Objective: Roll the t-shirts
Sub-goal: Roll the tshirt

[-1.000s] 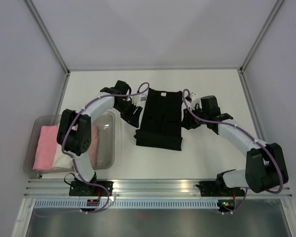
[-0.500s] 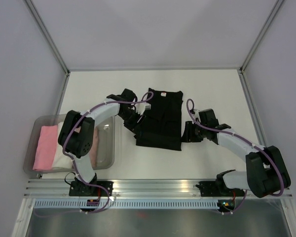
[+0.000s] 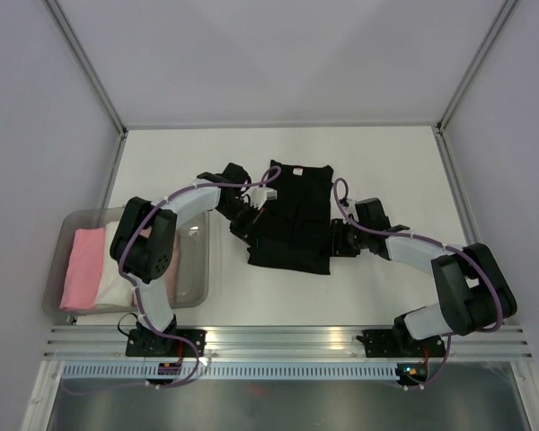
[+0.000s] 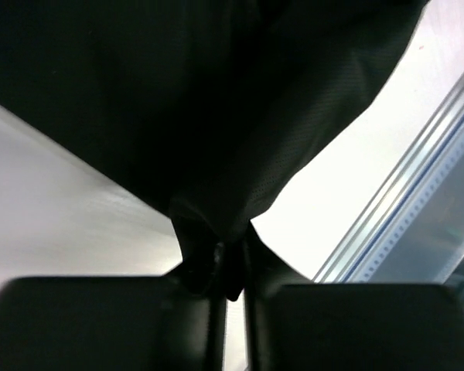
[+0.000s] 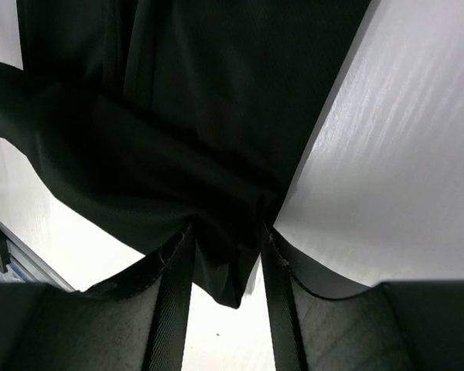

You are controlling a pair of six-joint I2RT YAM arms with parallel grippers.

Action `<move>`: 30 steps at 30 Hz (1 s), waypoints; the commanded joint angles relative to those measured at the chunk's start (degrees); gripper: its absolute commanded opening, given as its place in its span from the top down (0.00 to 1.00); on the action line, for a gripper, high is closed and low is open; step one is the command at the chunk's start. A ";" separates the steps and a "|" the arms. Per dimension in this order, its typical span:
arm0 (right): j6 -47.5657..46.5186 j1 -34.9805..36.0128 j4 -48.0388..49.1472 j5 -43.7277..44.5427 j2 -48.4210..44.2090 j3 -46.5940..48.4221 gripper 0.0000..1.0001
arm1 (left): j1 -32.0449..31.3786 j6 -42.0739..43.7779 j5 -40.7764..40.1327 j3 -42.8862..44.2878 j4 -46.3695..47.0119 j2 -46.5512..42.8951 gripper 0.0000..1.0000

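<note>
A black shirt (image 3: 292,215) lies flat in the middle of the table (image 3: 386,162). The left gripper (image 4: 230,267) is clamped on its left edge. The right gripper (image 5: 226,255) straddles the opposite edge, jaws apart.

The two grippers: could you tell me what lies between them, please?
Only the black t-shirt, from left gripper to right gripper, as the top view shows.
</note>
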 commanded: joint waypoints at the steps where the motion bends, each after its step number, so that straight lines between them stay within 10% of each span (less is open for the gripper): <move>1: 0.90 0.13 4.70 -2.36 1.67 0.46 0.56 | -0.19 0.11 6.15 2.55 1.20 -0.01 0.92; 9: -0.50 0.13 5.59 -1.75 0.10 0.10 1.00 | 0.95 9.68 22.40 1.94 1.82 -0.37 0.95; 30: 2.04 -0.48 5.59 -2.54 0.27 1.42 1.00 | 5.96 3.55 9.50 -5.10 15.00 -2.20 0.46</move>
